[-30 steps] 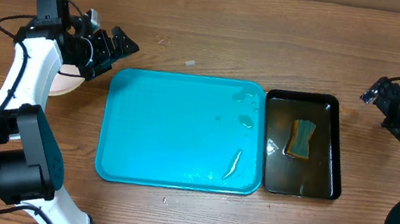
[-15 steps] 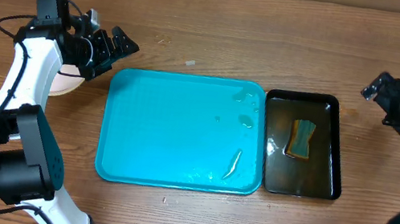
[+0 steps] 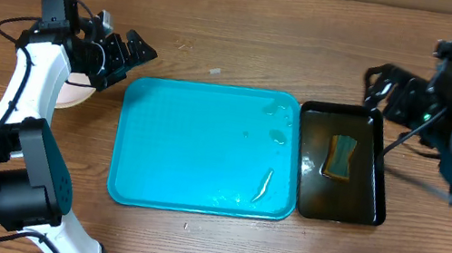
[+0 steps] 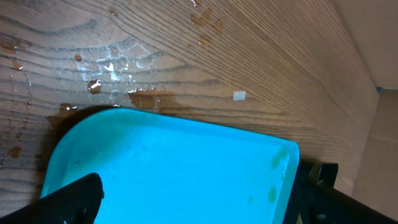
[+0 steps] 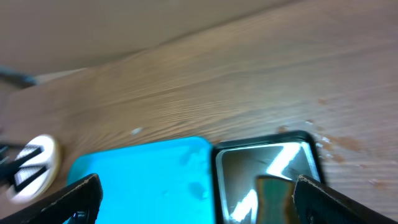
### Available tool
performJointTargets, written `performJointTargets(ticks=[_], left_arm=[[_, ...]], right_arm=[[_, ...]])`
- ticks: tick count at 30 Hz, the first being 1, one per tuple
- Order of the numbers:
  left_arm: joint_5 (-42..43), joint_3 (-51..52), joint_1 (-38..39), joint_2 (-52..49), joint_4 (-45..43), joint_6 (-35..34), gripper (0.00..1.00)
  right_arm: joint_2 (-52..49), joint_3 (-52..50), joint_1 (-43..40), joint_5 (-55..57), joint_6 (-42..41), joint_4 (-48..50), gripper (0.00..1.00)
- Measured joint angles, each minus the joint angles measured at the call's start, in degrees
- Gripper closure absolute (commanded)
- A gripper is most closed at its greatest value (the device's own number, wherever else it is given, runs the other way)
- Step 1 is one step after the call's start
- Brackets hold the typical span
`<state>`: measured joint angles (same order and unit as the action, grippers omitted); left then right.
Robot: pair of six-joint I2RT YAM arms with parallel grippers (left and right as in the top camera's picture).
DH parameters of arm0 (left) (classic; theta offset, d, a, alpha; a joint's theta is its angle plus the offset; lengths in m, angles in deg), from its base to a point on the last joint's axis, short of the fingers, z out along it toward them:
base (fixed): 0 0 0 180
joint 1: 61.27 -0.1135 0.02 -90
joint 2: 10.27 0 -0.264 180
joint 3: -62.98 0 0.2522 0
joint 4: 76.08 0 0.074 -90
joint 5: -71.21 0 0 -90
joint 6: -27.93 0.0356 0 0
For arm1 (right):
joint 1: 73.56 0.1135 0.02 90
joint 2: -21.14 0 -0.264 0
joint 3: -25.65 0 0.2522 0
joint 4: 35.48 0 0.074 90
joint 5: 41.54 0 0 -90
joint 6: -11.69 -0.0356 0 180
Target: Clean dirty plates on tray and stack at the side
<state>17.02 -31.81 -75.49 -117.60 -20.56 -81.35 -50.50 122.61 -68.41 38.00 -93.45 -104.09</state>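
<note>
Plates (image 3: 74, 97) sat off the tray (image 3: 195, 149), just beside its left edge near the far left corner. The white link of the left arm (image 3: 30, 85) hid much of them, so only a pale rounded rim showed, and how many lay there could not be told. In the blurred right wrist view the same pale round shape appeared left of the tray, with something dark in front of it.

The tray itself lay flat on the wooden table (image 3: 268, 42) and carried no plate. Only water showed on it: a few drops (image 3: 278, 124) towards its far right corner and a thin streak (image 3: 262, 186) towards its near right corner.

The left gripper (image 3: 127, 57) hung just beyond the tray's far left corner. Its fingers were spread wide and gripped nothing; in its own wrist view the tray's corner filled the space between them. Wet patches (image 4: 112, 62) and a small white scrap (image 4: 239, 95) marked the wood past the tray's far edge.

A black tub (image 3: 349, 108) touched the tray's right edge, or very nearly so. It held dark water, and a yellow-and-green sponge (image 3: 342, 157) lay in it. The right gripper (image 3: 378, 88) hovered beyond the tray's far right corner, over the tub's far rim, with its fingers likewise wide apart and empty.
</note>
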Motion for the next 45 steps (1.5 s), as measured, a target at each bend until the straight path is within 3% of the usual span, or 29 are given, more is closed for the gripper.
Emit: performJointTargets(ticks=[9, 14, 22, 36, 45], left_arm=[[0.02, 0.0, 0.0, 0.02, 0.0, 0.0, 0.0], [0.0, -0.02, 0.0, 0.0, -0.02, 0.02, 0.0], [0.02, 0.0, 0.0, 0.0, 0.02, 0.02, 0.0], [0.02, -0.02, 0.0, 0.02, 0.02, 0.02, 0.0], [0.02, -0.02, 0.0, 0.02, 0.0, 0.02, 0.0]], right_arm=[[13.05, -0.02, 3.85, 1.86, 1.6, 1.16, 0.0], [22.86, -4.11, 3.85, 2.34, 6.49, 14.43, 0.0], [40.54, -20.46, 2.45, 2.36, 10.47, 32.17, 0.0], [60.89, -54.99, 2.01, 2.38, 11.34, 64.61, 0.0], [68.26, -72.41, 2.01, 2.34, 11.15, 72.63, 0.0]])
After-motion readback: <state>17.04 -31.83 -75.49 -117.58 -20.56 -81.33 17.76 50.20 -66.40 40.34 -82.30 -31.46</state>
